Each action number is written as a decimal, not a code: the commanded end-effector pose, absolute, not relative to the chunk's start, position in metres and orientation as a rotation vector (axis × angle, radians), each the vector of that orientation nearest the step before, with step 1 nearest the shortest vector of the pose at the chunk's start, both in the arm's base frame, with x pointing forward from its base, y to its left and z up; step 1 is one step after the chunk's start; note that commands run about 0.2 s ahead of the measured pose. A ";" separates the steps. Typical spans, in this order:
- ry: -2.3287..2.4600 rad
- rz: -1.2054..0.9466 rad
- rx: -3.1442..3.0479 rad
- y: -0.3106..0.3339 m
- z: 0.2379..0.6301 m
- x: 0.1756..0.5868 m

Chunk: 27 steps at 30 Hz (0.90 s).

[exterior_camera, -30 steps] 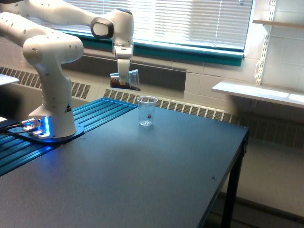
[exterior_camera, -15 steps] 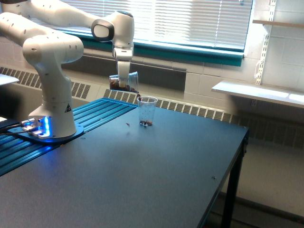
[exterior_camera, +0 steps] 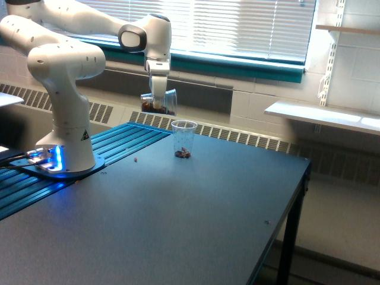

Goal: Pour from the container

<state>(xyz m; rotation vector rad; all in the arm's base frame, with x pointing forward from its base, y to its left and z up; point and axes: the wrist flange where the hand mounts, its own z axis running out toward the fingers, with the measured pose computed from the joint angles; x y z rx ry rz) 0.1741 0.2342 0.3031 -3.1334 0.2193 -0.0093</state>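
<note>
Pouring step: the gripper point(exterior_camera: 158, 101), clamped on the tipped granule container point(exterior_camera: 160, 102), needs alignment over the receiving cup point(exterior_camera: 183, 139).

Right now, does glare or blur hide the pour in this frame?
Exterior view: bright blinds backlight the scene without washing out the container in the gripper; the standing cup is soft but legible; blue base light glows on the table.

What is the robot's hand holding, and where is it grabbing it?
The gripper holds the container, a clear cup of brown granules tipped on its side, clamped around its side wall.
</note>
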 end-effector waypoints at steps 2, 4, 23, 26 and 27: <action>0.189 0.000 -3.154 0.232 0.302 0.183; 0.181 0.004 -3.161 0.233 0.302 0.184; 0.128 0.025 -3.202 0.240 0.303 0.188; 0.118 0.027 -3.209 0.241 0.303 0.188; 0.113 0.028 -3.212 0.241 0.304 0.189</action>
